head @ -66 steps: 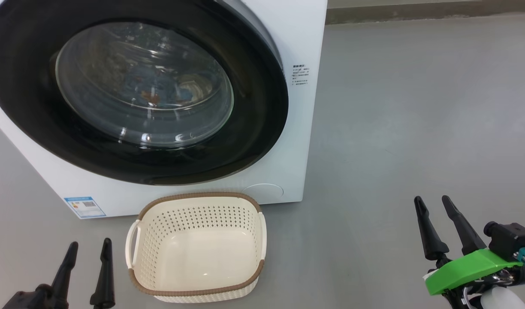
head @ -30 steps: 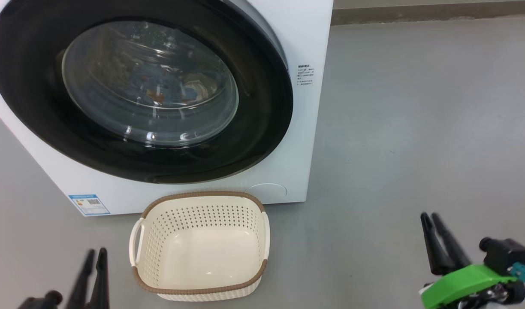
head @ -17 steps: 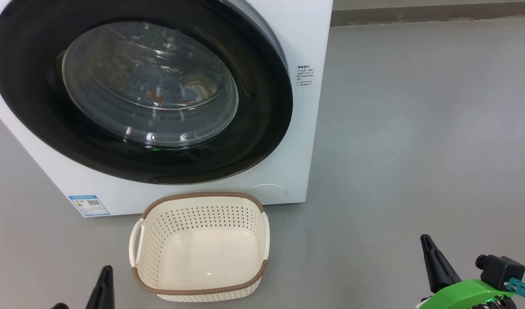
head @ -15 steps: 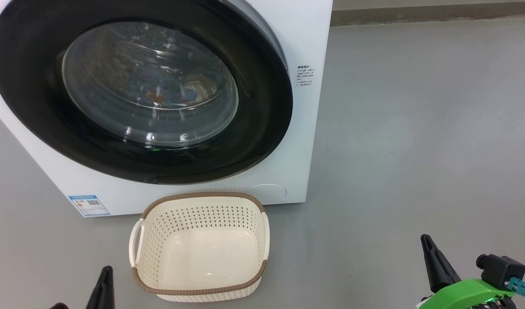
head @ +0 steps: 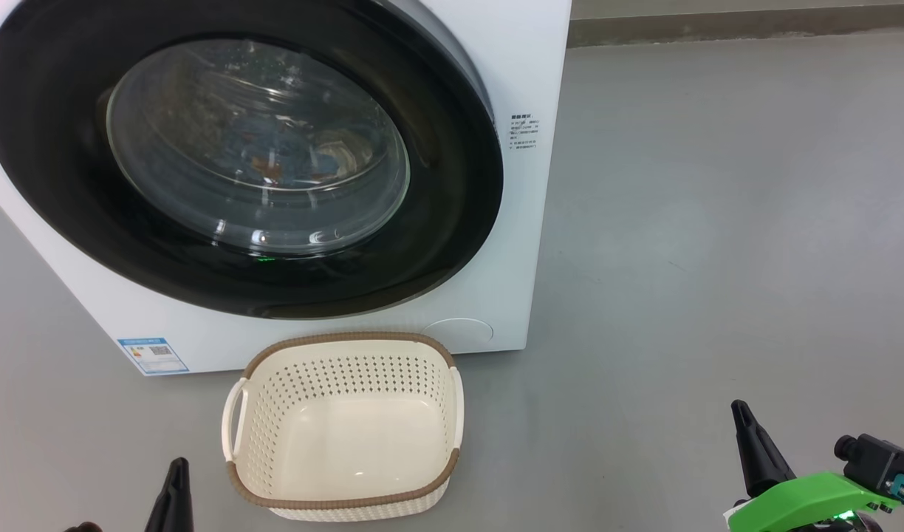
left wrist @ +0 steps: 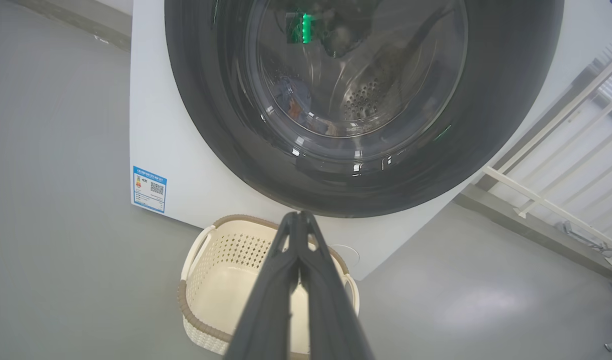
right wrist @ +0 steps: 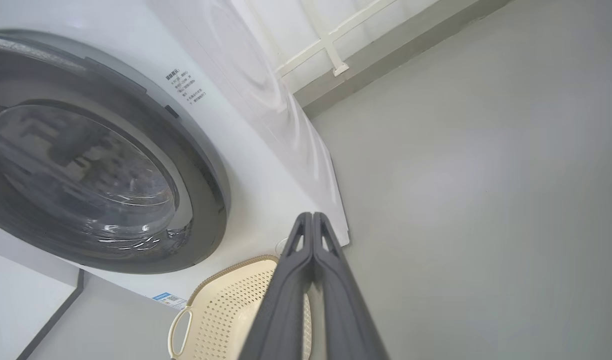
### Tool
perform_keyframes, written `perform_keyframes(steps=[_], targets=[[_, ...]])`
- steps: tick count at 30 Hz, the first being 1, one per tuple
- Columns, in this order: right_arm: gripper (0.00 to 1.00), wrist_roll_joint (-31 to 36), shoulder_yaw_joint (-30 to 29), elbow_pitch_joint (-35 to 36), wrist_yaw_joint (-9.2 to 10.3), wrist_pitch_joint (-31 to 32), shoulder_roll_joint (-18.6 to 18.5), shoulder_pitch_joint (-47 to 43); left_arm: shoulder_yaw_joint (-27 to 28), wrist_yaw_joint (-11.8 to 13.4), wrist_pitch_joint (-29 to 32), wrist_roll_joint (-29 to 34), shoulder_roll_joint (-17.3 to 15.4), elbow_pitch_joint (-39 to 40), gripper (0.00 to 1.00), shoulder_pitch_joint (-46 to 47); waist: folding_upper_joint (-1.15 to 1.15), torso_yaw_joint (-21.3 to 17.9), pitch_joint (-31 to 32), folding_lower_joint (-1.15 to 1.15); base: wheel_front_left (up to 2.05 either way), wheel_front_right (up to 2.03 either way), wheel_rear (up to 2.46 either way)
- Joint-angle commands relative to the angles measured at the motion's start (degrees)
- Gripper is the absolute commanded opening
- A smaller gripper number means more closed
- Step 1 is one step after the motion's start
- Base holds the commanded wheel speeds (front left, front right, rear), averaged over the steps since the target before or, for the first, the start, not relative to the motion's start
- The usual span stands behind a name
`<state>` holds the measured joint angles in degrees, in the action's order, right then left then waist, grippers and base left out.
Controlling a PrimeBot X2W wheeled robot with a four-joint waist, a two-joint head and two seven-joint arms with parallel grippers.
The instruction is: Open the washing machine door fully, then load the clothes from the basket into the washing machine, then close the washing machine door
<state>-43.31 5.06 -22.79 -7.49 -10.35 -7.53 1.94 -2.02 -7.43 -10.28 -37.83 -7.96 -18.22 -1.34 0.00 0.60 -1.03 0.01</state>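
My left fingers and right fingers are each pressed together tip to tip, empty, low at either side over the grey floor. Between them, nearer the left pair, the basket stands upright, mouth up. Its long axis runs left to right, parallel to the machine front, with a handle at each short end. It has cream perforated walls and a brown woven-look rim. Just behind it, apart, the washing machine faces me, a blue label at its lower left corner. The washing machine door lies shut, flush, with a glossy black rim and bulging glass. The clothes show through the glass as blue and orange-brown fabric. Open floor runs right of the machine to the wall base.
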Motion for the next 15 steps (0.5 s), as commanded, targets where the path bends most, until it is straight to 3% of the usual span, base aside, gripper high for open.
perform_keyframes(steps=[1,15], targets=[[0.0,-1.6,-0.6,1.7,0.0,0.4,-0.5,2.2,1.0,0.4,0.4,-1.8,-0.5,1.8,0.0,2.2,0.0,0.0,0.0,-0.01,0.0,0.0,0.0],[0.0,-7.9,-2.1,2.6,0.0,2.6,0.1,2.6,2.0,0.6,2.6,-8.8,0.2,2.4,0.0,3.0,0.0,-0.1,0.2,-0.01,0.0,0.0,0.0]])
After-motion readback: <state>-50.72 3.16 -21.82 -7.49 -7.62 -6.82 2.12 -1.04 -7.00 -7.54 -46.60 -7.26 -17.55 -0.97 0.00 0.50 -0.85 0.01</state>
